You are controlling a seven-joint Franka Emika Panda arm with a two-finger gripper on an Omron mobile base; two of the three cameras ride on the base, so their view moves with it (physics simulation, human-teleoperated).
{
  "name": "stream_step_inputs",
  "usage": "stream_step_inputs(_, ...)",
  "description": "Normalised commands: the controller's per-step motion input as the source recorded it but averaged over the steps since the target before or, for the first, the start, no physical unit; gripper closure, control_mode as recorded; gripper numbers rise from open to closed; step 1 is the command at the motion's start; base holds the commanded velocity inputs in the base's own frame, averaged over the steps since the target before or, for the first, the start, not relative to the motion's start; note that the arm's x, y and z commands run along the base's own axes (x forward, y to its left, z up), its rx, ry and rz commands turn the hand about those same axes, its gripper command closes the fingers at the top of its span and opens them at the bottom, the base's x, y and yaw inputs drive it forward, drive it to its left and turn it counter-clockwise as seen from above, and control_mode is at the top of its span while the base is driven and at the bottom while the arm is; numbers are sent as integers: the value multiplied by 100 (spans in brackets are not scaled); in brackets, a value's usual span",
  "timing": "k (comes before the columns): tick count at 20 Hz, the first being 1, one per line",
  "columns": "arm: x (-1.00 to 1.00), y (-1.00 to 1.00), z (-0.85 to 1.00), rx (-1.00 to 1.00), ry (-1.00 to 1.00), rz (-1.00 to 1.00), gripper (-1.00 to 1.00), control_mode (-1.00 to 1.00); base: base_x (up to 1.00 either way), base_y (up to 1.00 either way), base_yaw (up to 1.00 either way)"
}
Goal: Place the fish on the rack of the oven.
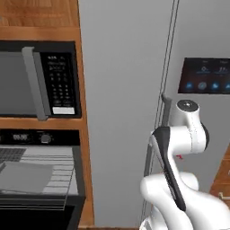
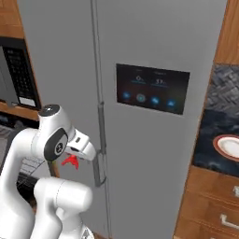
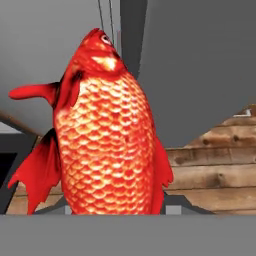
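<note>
Gripping the fish, the hand hung in front of the grey refrigerator, just beside its vertical door handle. From the hand camera the fish stood large and head-up, its lower body running down into the hand, so the fingers seemed clenched on it near the tail, though the fingertips themselves could not be made out. In the right base view only a scrap of red showed under the wrist.

The oven sat well off to the arm's left, below the microwave, with its door apparently down and the rack drawn partly out. A flat grey tray lay on the rack's near part.

My worry was the swing across to the oven. With the hand so near the refrigerator handle and the wooden cabinet edge standing between, the fish's fins or the wrist could catch on either and twist the fish out of the grasp. A release too early or too high might drop it onto the tray or past the bars rather than onto the rack.

Much of the oven was cut off at the left base view's edge, and the arm hid the hand from that side.
</note>
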Motion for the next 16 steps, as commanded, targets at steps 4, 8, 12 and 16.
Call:
stream_step_inputs(4, 0, 0, 0, 0, 0, 0, 100, 100, 20, 43, 64)
stream_step_inputs(8, 0, 0, 0, 0, 0, 0, 100, 100, 33, 49, 49)
stream_step_inputs(12, 0, 0, 0, 0, 0, 0, 100, 100, 51, 44, 10)
stream_step_inputs(16, 0, 0, 0, 0, 0, 0, 100, 100, 53, 34, 0)
